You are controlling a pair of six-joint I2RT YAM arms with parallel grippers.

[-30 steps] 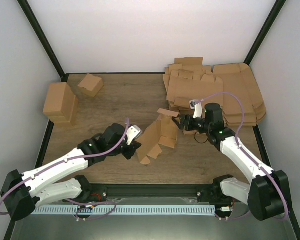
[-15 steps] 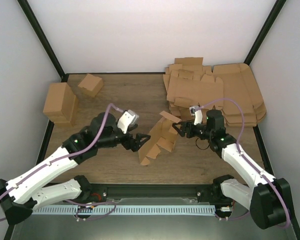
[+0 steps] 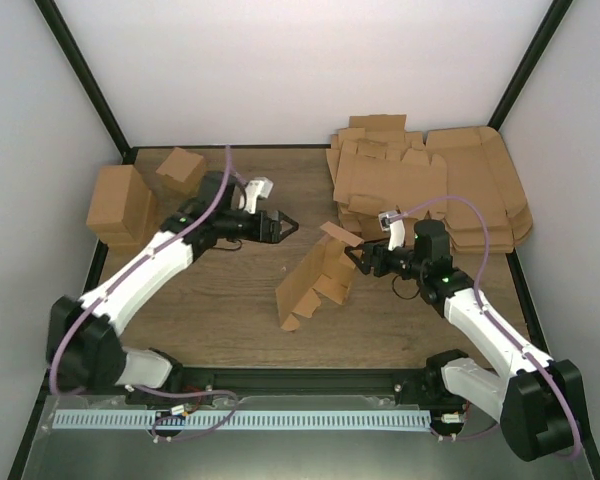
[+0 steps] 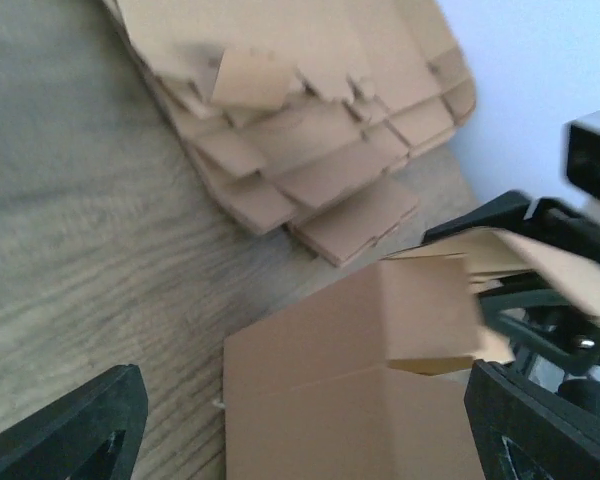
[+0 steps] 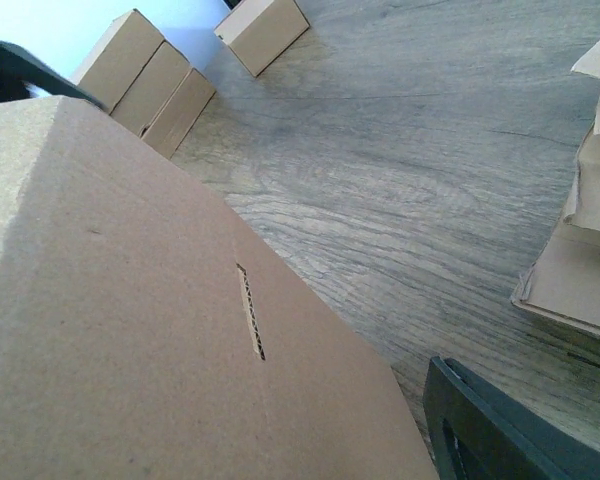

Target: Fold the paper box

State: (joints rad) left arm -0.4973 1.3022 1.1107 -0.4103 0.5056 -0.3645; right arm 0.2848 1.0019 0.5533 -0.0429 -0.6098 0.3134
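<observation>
The paper box (image 3: 313, 283) stands half-formed near the middle of the wood-grain counter (image 3: 230, 310), a leaning panel with flaps sticking up at its right end. The right arm (image 3: 475, 310) reaches in from the box's right, and its jaws stand open around that raised right-hand flap. The left arm (image 3: 145, 268) stretches out to the box's far left, with its jaws spread wide and well apart from the cardboard, pointing towards it.

Behind and to the right of the box lies a ragged stack of flat die-cut sheets (image 3: 430, 185), close behind the right arm's wrist. Far to the box's left sit a block of oblong folded boxes (image 3: 120, 205) and, behind them, a small cube-like box (image 3: 181, 168).

The left wrist view shows the flap between the black right jaws, with the layered sheet edges (image 4: 310, 160) stepping outward beyond.

In the right wrist view the box's matte brown panel (image 5: 130, 300) fills the lower left and blocks that side. It reveals a short perforated slit (image 5: 251, 312) in the panel and shows the oblong block (image 5: 145, 80) as three boxes side by side.
</observation>
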